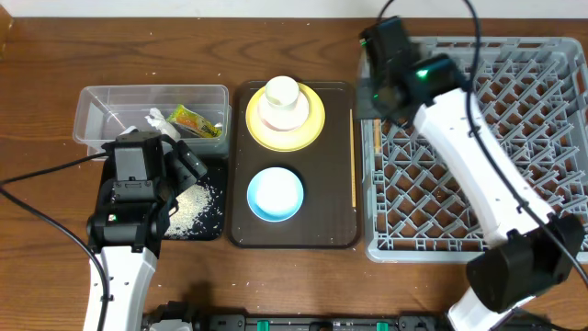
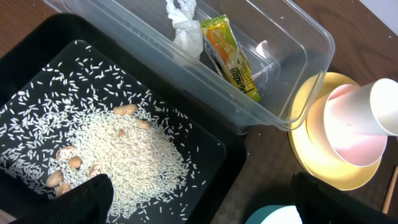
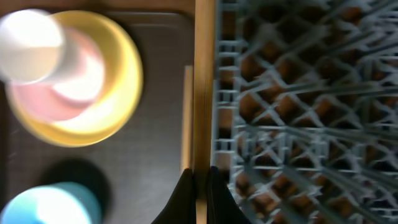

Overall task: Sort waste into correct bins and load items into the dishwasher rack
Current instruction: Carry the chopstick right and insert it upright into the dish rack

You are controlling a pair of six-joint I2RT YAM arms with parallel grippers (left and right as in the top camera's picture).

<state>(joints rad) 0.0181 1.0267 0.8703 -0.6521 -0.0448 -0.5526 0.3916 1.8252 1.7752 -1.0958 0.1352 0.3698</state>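
Black bin (image 1: 217, 221) at lower left holds rice (image 1: 188, 207), clear tub (image 1: 92, 119) the tissue (image 1: 158, 119) and wrapper (image 1: 197, 121); left end effector (image 2: 199, 193) gapes empty over the bin, right end effector (image 3: 200, 180) is pinched shut on a chopstick by the bare dishwasher rack (image 1: 551, 110), with the yellow plate stack (image 1: 285, 115) and blue bowl (image 1: 276, 195) still on the tray (image 1: 335, 184), presumably next.

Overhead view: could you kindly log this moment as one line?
tissue, wrapper in tub | rice in black bin | plate, blue bowl on tray | left gripper open | right gripper shut
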